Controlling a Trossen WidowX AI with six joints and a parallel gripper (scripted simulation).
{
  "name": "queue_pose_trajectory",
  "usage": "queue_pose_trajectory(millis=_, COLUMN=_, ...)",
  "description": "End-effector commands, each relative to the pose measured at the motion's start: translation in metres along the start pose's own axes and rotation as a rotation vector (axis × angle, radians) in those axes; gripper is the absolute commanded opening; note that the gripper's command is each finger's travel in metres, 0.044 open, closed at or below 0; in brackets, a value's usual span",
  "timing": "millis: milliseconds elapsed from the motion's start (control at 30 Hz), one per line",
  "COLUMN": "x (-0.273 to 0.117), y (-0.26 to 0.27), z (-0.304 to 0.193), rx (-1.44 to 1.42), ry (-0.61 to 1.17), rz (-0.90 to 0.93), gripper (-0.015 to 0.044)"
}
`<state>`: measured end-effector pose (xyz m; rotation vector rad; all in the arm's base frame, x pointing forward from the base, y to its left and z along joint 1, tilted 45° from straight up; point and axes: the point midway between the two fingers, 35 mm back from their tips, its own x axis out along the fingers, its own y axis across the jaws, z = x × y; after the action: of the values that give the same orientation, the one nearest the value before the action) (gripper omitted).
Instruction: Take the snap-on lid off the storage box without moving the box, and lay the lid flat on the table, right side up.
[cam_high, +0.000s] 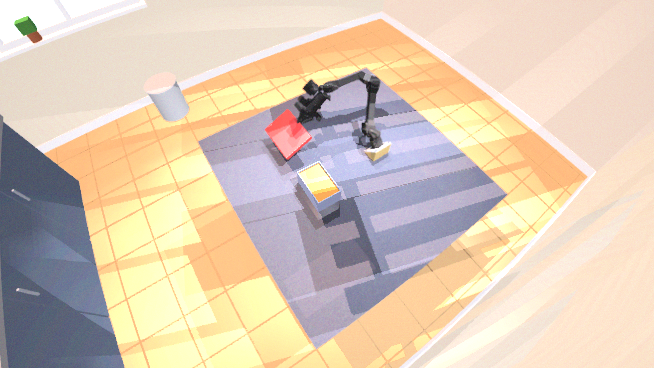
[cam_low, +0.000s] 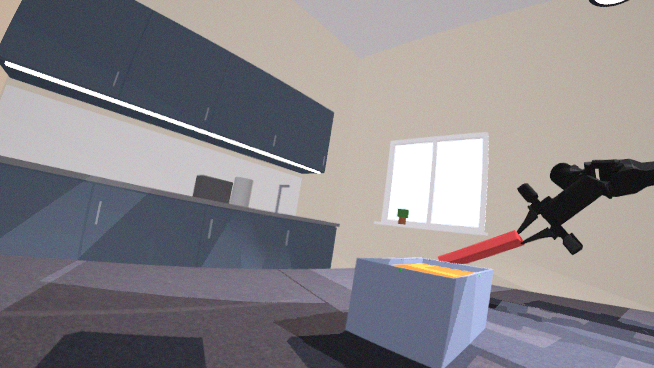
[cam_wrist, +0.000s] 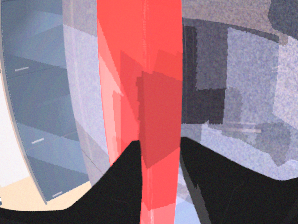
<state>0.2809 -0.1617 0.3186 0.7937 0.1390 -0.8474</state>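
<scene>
The red lid (cam_high: 288, 135) (cam_low: 482, 247) (cam_wrist: 162, 100) is off the box, held by one edge in my gripper (cam_high: 304, 120) (cam_low: 520, 238) (cam_wrist: 158, 145), which is shut on it. In the exterior view the lid is tilted, its held edge higher and its far edge lower. It is in the air beside the box. The storage box (cam_high: 328, 203) (cam_low: 400, 305) stands upright and open, light blue-grey, with orange-yellow contents (cam_high: 318, 182) (cam_low: 435, 270) inside. In the wrist view the lid runs edge-on between the two black fingertips.
The table top (cam_high: 260, 185) is patterned with shadows. The arm's base stands at the back right in the top view, with a small tan block (cam_high: 378, 151) by it. A white cylinder (cam_high: 170, 102) stands beyond the table's far left edge.
</scene>
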Motion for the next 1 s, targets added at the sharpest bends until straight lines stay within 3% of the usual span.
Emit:
queue_pose_trajectory(millis=0, x=0.001, y=0.000, z=0.000, rx=-0.003, ry=0.003, rz=0.016, gripper=0.0000)
queue_pose_trajectory(millis=967, x=0.015, y=-0.017, z=0.000, rx=-0.004, ry=0.002, rz=0.017, gripper=0.0000)
